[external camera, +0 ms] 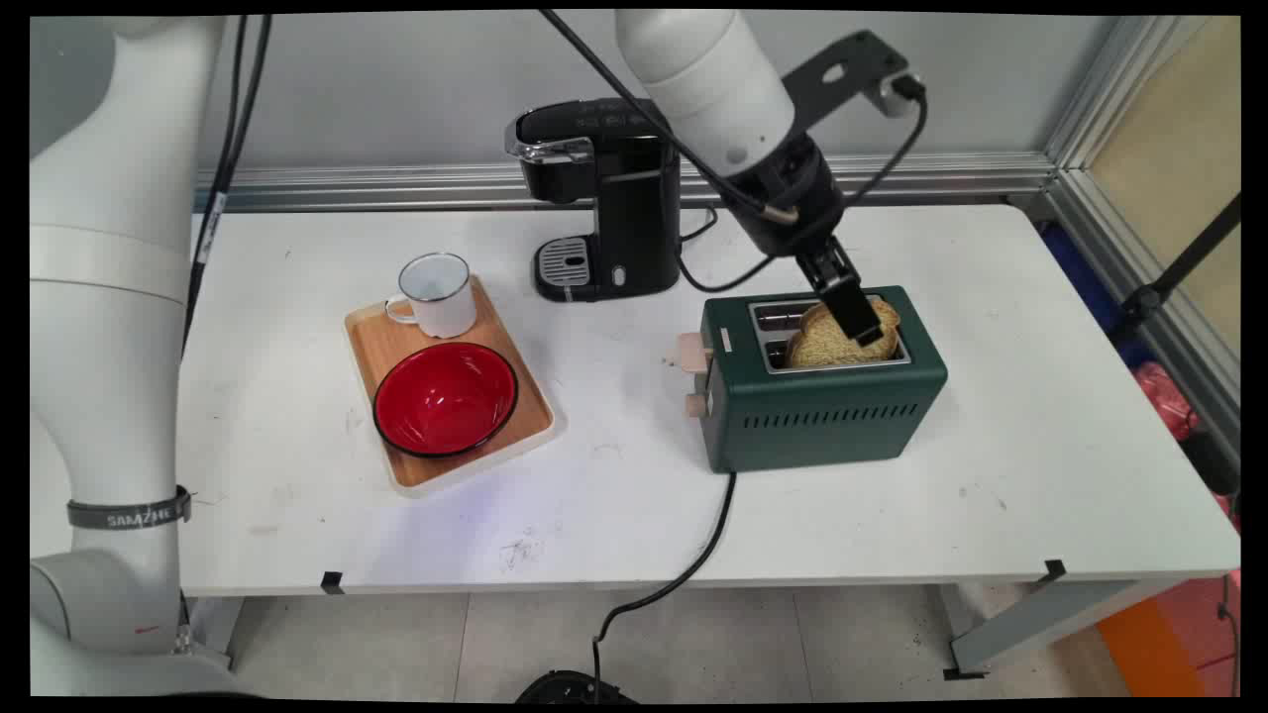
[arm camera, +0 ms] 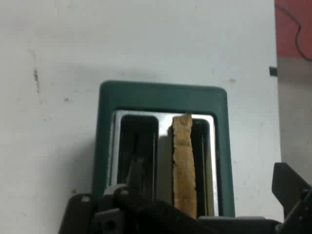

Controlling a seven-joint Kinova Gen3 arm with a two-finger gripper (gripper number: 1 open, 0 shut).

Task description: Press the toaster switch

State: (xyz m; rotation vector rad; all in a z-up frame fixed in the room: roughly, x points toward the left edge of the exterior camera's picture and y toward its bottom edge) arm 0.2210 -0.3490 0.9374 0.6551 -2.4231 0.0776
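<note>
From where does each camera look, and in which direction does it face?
Main view: above the table's near side, facing the wall across the white table; white arm and black hand show.
Hand view: on the hand, looking down into the slots; black linkage shows at the bottom.
Shared: dark green metal toaster, brown bread slice.

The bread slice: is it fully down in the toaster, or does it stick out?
It sticks out. The bread slice stands upright in one slot of the green toaster, its top above the rim; the other slot looks empty.
</note>
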